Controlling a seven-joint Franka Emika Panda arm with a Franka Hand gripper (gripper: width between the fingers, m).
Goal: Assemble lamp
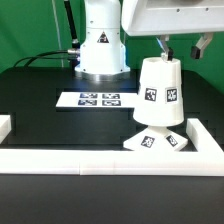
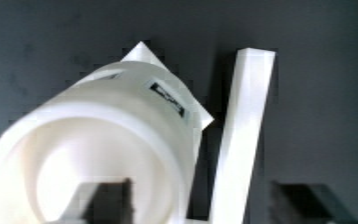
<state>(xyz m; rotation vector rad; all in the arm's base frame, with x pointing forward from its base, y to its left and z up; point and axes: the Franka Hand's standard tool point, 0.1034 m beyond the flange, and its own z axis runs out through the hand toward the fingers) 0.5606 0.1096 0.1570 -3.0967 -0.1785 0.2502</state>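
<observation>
The arm's white base column (image 1: 101, 45) stands at the far side of the table, upright, cables trailing off toward the exterior view's left. The wrist housing (image 1: 176, 18) hangs high at the exterior view's right, its underside facing down. Beneath it the gripper (image 1: 183, 50) points straight down — one dark finger (image 1: 166, 48) and another (image 1: 200, 46) set apart, the jaws part open. In the wrist view both fingertips (image 2: 108, 203) appear as dark blocks, well separated — contact with anything cannot be confirmed.
</observation>
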